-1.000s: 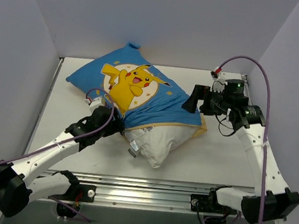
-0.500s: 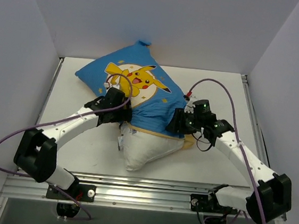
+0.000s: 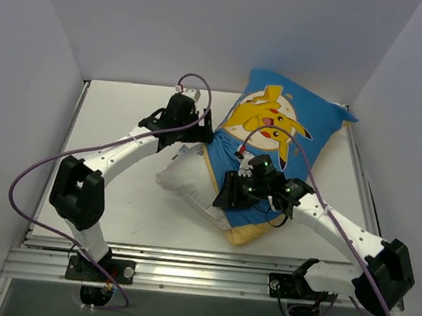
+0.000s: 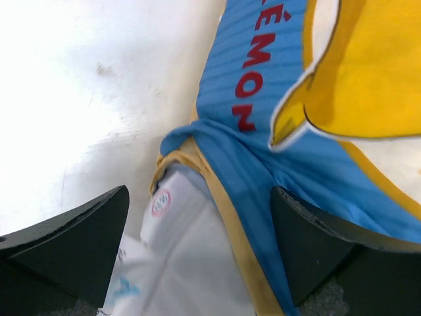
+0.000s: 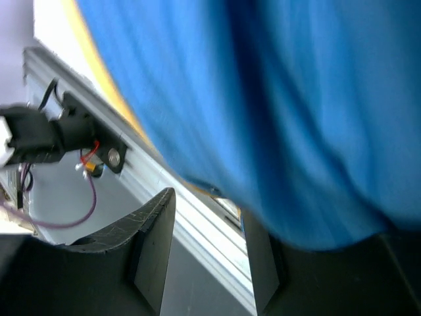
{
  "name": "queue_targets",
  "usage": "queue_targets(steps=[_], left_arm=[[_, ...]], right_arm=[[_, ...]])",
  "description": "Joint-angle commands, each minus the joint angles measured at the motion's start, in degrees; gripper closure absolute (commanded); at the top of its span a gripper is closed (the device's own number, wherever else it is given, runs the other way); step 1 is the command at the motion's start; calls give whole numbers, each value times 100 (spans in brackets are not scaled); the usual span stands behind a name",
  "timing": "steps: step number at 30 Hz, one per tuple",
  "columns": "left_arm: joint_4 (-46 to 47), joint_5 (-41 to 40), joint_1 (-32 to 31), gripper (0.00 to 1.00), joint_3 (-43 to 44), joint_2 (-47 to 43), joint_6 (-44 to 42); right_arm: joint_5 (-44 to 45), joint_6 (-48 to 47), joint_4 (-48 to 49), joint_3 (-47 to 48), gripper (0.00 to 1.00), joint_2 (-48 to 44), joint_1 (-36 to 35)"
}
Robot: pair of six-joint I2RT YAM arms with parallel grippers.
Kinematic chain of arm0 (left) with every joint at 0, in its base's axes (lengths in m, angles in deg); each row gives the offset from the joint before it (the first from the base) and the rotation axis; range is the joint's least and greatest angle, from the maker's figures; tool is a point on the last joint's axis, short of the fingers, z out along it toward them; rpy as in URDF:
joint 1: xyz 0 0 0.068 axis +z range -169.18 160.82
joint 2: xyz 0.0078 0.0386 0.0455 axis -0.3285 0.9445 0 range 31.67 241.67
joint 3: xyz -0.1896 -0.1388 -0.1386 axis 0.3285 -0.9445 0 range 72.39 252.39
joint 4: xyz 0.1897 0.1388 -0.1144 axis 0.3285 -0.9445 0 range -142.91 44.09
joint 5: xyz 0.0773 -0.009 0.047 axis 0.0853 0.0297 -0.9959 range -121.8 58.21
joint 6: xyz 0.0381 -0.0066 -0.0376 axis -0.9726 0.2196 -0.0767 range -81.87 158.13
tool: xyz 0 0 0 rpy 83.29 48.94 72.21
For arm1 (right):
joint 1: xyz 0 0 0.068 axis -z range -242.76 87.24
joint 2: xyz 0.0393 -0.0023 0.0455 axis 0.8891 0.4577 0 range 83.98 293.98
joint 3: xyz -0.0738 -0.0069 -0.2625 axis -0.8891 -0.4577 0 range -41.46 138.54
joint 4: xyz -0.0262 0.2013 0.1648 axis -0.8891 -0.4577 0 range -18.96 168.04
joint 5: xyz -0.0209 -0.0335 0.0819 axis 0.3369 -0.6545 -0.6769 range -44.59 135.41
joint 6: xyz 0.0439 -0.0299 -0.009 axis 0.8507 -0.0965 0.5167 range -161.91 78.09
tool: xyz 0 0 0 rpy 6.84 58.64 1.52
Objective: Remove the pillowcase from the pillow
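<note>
The blue pillowcase (image 3: 317, 116) with the yellow cartoon print lies tilted at the right of the table. The white pillow (image 3: 182, 181) sticks out of its open end toward the left. My left gripper (image 3: 202, 136) hovers at that opening, open. In the left wrist view its jaws straddle the pillow (image 4: 191, 263) with its small tag, the yellow trim and the pillowcase (image 4: 223, 99). My right gripper (image 3: 226, 197) sits on the pillowcase's lower part. In the right wrist view it (image 5: 209, 204) is half closed, with blue pillowcase (image 5: 263, 99) fabric bunched at the tips and draped over the right finger.
The white table (image 3: 118, 110) is boxed in by pale walls at the left, back and right. An aluminium rail (image 3: 185, 265) runs along the near edge, with the arm bases on it. Purple cables loop over both arms.
Pillow and pillowcase have swung to the right side, with the bare pillow end now pointing left. My left gripper moved back to the opening. My right gripper moved left and its jaws narrowed.
</note>
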Motion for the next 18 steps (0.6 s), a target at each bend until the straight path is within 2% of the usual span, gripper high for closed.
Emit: queue_targets(steps=[1,3,5,9,13,17,18], left_arm=[[7,251,28,3,757,104,-253],[-221,242,203,0,1040,43,-244],[-468,76,309,5,1278,-115,-227],[-793,-276,380,6,1165,-974,-165],[-1075,-242,363,6,472,-1837,307],[-1084,135,205,6,-644,-2628,993],[-988,432,135,6,-1168,-2847,1134]], right_arm=[[532,-209,322,459,59,716,337],[620,-385,445,741,59,1102,425],[857,-586,472,1251,58,1332,434],[1270,-798,533,1998,57,1798,478],[1876,-948,367,2587,53,1782,435],[2859,-1097,42,2764,49,1465,171],[3157,-1089,-81,2668,48,1317,118]])
